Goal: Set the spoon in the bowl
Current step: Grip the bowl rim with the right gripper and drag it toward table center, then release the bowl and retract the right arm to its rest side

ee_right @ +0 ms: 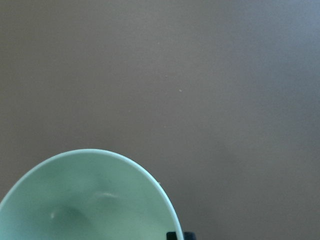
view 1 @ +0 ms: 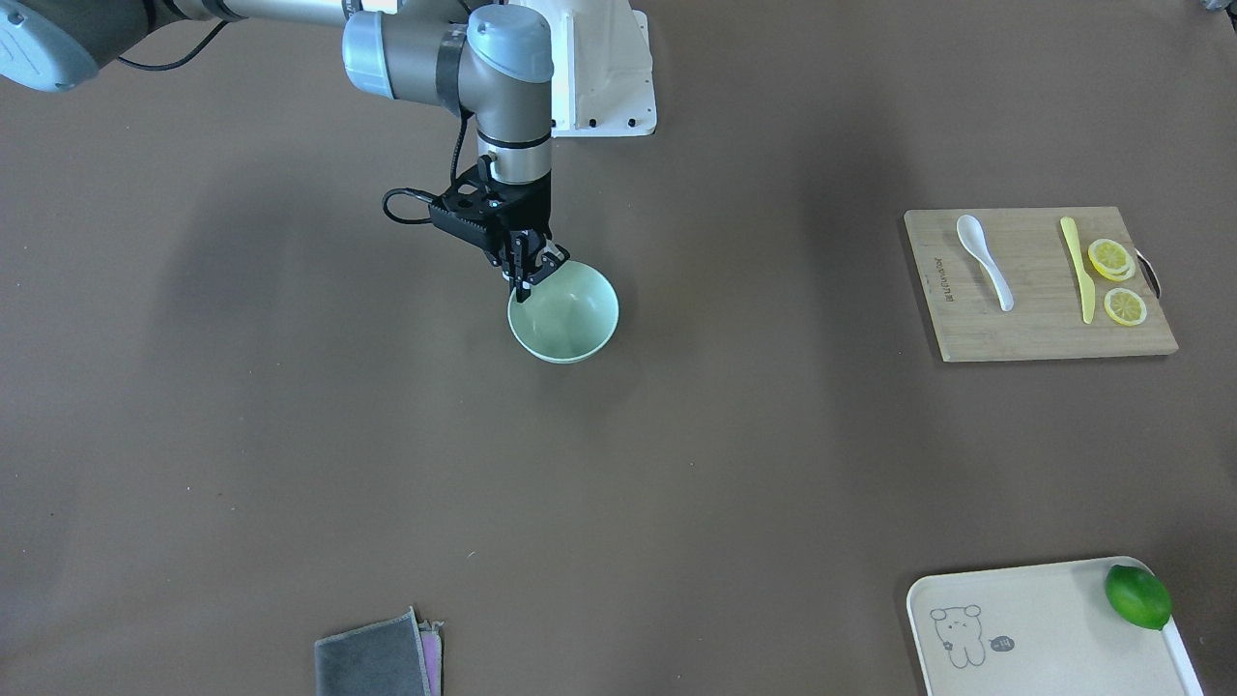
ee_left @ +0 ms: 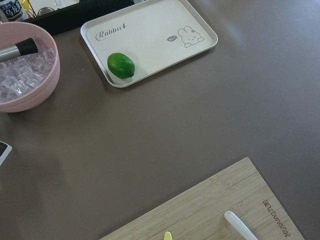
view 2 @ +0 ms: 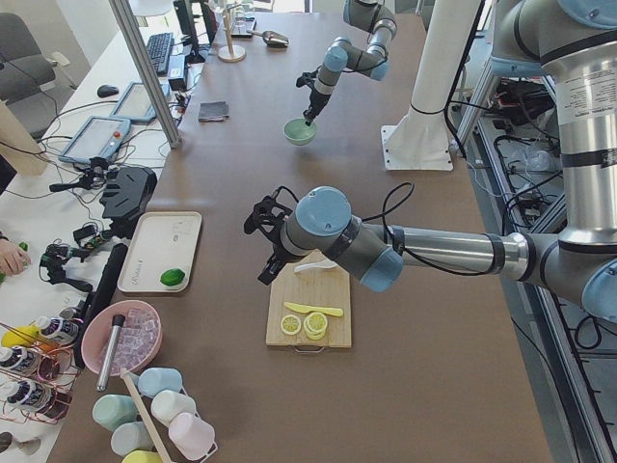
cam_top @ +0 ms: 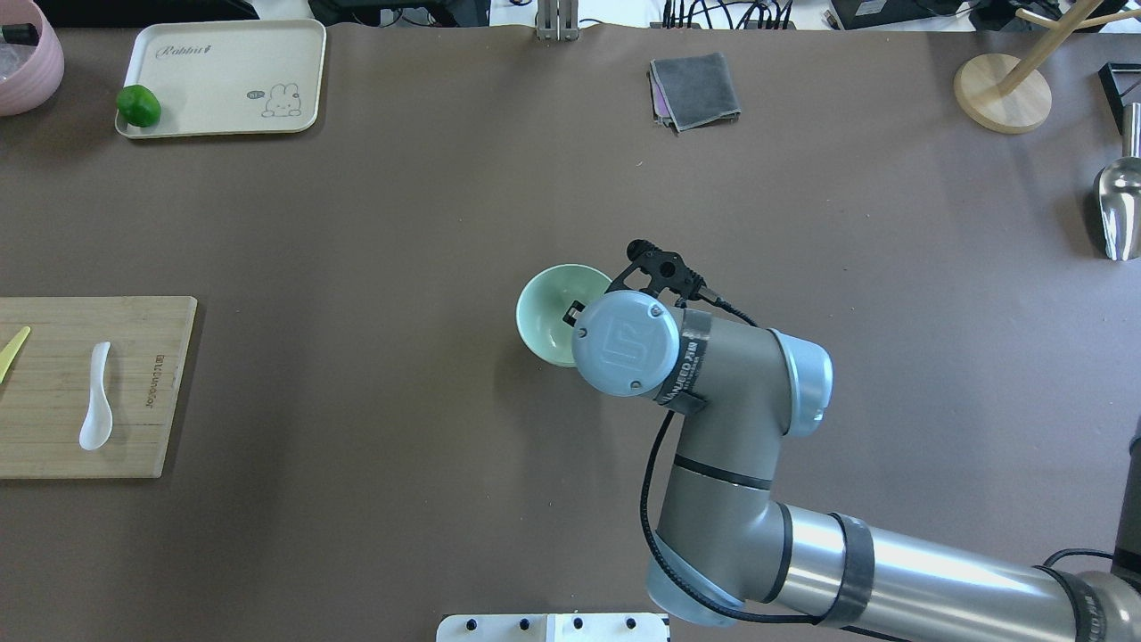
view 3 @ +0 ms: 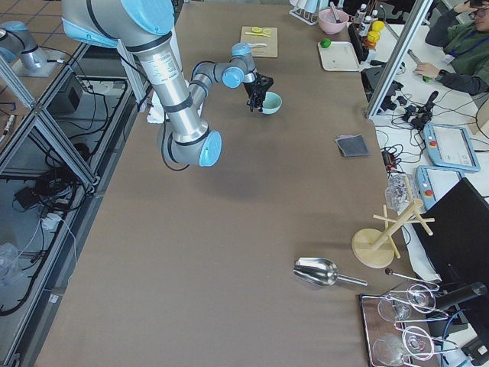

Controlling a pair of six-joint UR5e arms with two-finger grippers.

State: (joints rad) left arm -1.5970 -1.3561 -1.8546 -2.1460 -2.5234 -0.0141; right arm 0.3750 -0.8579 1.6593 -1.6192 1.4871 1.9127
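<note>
The pale mint-green bowl [view 1: 563, 312] stands near the middle of the table, and also shows in the overhead view [cam_top: 545, 312] and the right wrist view [ee_right: 90, 200]. My right gripper [view 1: 530, 275] is shut on the bowl's rim on the robot's side, one finger inside and one outside. The white spoon [view 1: 984, 259] lies on the wooden cutting board [view 1: 1039, 333], far from the bowl, and shows in the overhead view [cam_top: 96, 397]. Its tip shows in the left wrist view [ee_left: 240, 227]. My left gripper [view 2: 265, 258] hovers over the board's far end; it is open.
A yellow knife [view 1: 1080, 271] and lemon slices [view 1: 1111, 259] lie on the board beside the spoon. A cream tray [view 1: 1044, 628] holds a lime [view 1: 1138, 596]. A grey cloth [view 1: 377, 657] lies at the far edge. A pink ice bowl [ee_left: 25, 75] stands beyond the tray.
</note>
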